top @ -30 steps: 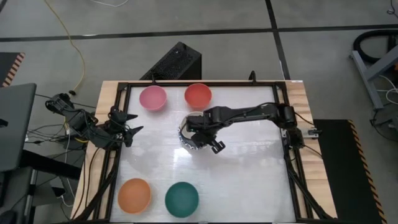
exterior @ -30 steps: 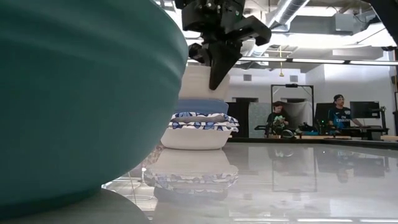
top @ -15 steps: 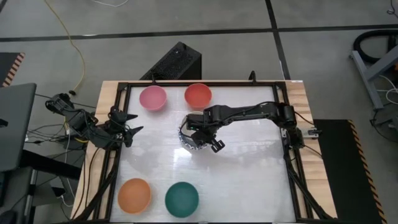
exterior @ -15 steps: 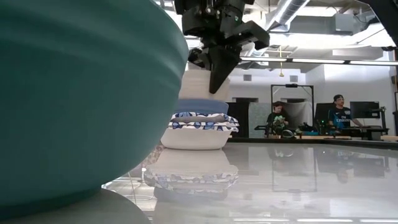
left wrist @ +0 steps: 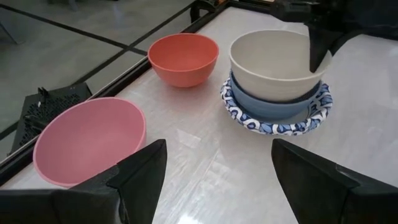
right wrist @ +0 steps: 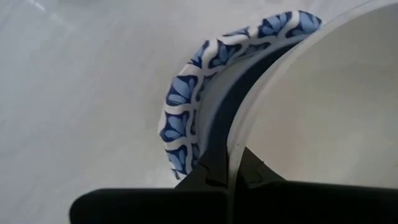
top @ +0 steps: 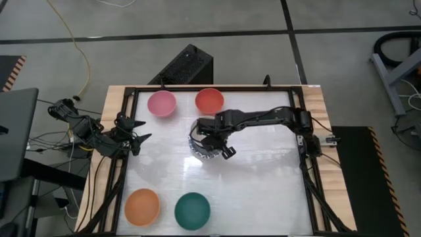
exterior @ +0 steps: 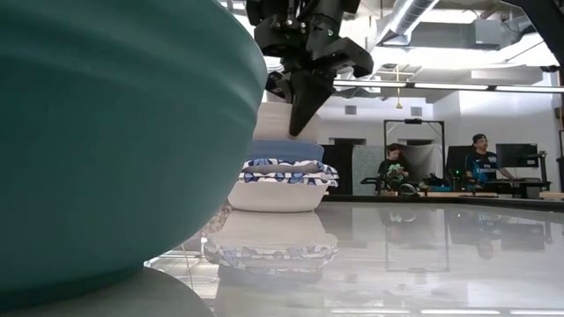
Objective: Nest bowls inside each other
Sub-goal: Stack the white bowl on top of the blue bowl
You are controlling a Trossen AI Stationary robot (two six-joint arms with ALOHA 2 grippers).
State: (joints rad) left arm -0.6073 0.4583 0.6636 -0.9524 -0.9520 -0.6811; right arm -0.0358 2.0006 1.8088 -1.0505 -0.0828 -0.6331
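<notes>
- Five bowls make up the stack (left wrist: 277, 87) near the bench's (top: 263, 191) middle; the cream bowl (left wrist: 273, 62) sits on top, inside the light blue bowl (left wrist: 273, 104), above the white bowls with blue-patterned rims (exterior: 286, 173).
- Your right tool (exterior: 295, 110) pinches the cream bowl's rim, one finger inside the wall and one outside, pressed tight on it.
- Judge the seating from the low view: the cream bowl looks high on the stack, so lower it straight until it rests evenly in the light blue one.
- Keep the bowl level as it goes down; a tilted rim is likely to wedge.
- Spread the fingers only once the bowl bears its own weight, then lift straight up so the inner finger does not drag the wall.
- Four bowls wait apart: the pink bowl (top: 161, 103) and red bowl (top: 209, 100) at the far edge, the orange bowl (top: 142, 206) and dark green bowl (top: 192, 209) at the near edge.
- Your left tool (top: 135, 139) rests spread wide at the bench's left edge; leave it there.
</notes>
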